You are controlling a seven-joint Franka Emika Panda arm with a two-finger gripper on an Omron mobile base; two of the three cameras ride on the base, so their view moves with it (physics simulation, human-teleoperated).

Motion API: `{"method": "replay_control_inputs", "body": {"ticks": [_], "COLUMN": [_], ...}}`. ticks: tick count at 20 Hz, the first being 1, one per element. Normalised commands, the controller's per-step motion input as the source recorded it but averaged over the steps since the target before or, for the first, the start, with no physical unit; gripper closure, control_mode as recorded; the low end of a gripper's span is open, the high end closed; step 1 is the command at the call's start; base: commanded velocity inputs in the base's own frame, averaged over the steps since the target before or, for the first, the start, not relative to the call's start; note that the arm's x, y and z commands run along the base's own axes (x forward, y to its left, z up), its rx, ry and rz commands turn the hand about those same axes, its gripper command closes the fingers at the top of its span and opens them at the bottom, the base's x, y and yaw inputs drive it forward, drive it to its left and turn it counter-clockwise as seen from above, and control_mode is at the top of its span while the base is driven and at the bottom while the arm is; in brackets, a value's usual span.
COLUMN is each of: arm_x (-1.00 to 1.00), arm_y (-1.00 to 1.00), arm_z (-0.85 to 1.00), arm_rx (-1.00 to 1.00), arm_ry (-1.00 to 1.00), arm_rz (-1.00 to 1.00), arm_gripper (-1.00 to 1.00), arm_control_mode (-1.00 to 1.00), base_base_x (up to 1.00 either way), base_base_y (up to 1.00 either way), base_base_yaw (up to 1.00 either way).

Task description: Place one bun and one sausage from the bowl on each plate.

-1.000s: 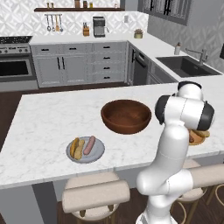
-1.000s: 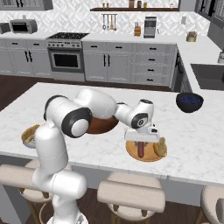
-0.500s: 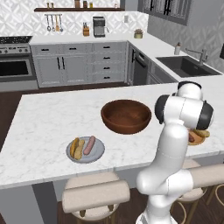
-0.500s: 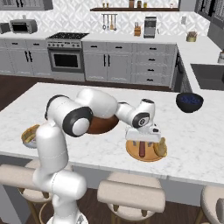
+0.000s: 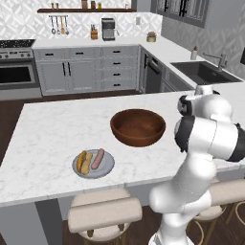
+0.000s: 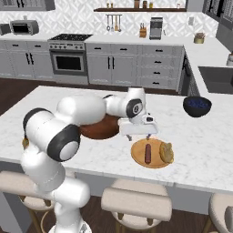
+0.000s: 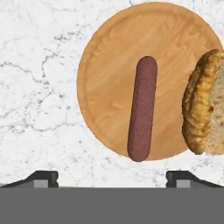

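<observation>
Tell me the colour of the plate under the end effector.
Orange-tan with a wood-like grain, clearest in the hand view.

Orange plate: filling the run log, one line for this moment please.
orange plate: sausage + bun on it | tool: open, above plate, holding nothing | grey plate: bun + sausage

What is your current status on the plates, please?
Gripper open, empty, above orange plate. Sausage and bun on it; grey-blue plate also filled. Nothing in the way.

Empty brown bowl (image 5: 138,127); grey plate (image 5: 94,164), orange plate (image 6: 153,153) each bun, sausage.
</observation>
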Motion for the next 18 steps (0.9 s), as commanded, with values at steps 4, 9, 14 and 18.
{"method": "replay_control_inputs", "body": {"ticks": [4,9,14,18], "arm_x": [-0.30,-0.53,-1.00,-0.87], "arm_y": [1.00,1.00,1.00,0.85], "arm_z": [0.98,1.00,0.68,0.11], "arm_rx": [-0.16,-0.02,0.05,-0.01], "arm_ry": [-0.21,-0.08,-0.12,-0.22], "arm_rz": [0.10,0.02,0.01,0.10], "arm_gripper": [-1.00,-1.00,-1.00,-1.00], "arm_control_mode": [-1.00,-1.00,-1.00,-1.00], "base_base_x": [0.00,0.00,0.00,0.00], "base_base_y": [0.00,0.00,0.00,0.00], "base_base_yaw": [0.00,0.00,0.00,0.00]}}
